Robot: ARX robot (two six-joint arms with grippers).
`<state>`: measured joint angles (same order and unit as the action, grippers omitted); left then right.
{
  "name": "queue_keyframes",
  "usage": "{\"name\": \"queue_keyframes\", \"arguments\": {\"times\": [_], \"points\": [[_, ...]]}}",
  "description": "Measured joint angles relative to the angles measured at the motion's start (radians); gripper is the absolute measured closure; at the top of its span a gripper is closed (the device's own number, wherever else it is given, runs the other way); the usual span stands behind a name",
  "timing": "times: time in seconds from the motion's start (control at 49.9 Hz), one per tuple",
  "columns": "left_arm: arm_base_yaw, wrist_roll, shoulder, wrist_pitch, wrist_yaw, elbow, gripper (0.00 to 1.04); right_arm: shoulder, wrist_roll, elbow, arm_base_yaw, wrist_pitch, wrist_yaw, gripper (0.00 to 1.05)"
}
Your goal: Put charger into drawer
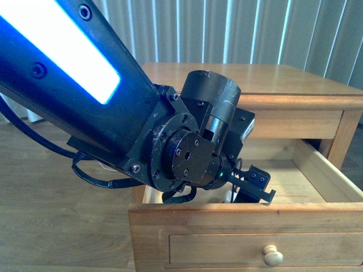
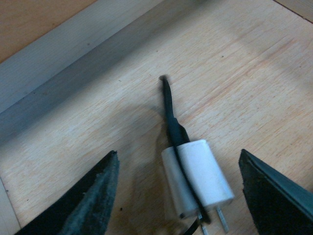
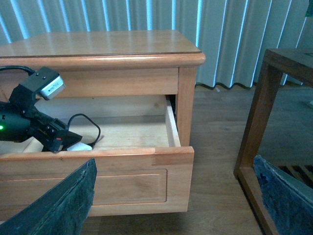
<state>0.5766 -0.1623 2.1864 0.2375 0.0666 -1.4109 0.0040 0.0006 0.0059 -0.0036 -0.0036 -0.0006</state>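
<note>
Hidden: from the front, my left arm [image 1: 96, 107] blocks most of the drawer [image 1: 244, 211] floor, and I cannot make out the charger there.
Cut off: at my left wrist the charger [image 2: 205, 178] runs off the picture's edge at its prongs. The cable [image 2: 171, 115] leaves view there too, and the shot is soft.
Left claw: my left claw [image 2: 178, 154] stands wide open, low inside the drawer. It has one finger [image 2: 93, 200] on each side of the charger, with bare wood showing in both gaps. It grips nothing and touches nothing I can see.
Right claw: my right claw [image 3: 174, 160] is spread wide as well and empty. It faces the table's front right corner, apart from the drawer.
Charger: it lies flat on the drawer floor, just behind the drawer's front wall. The black cable rises off the white block and bends back over it. From my right wrist the cable loops up behind the block.
Drawer: it is pulled out past the front edge of the table [image 1: 283, 76], with the knob [image 1: 273, 256] on its front panel.
</note>
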Motion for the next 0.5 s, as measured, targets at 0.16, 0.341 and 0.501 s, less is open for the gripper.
{"name": "queue_keyframes", "arguments": {"times": [0.16,0.341,0.501], "points": [[-0.013,-0.01,-0.093,0.05,0.012,0.076,0.05,0.0,0.0,0.0,0.0,0.0,0.0,0.09],[-0.043,-0.013,-0.305,0.101,0.013,0.204,0.06,0.0,0.0,0.0,0.0,0.0,0.0,0.09],[-0.076,-0.011,-0.534,0.15,0.044,0.366,0.06,0.0,0.0,0.0,0.0,0.0,0.0,0.09]]}}
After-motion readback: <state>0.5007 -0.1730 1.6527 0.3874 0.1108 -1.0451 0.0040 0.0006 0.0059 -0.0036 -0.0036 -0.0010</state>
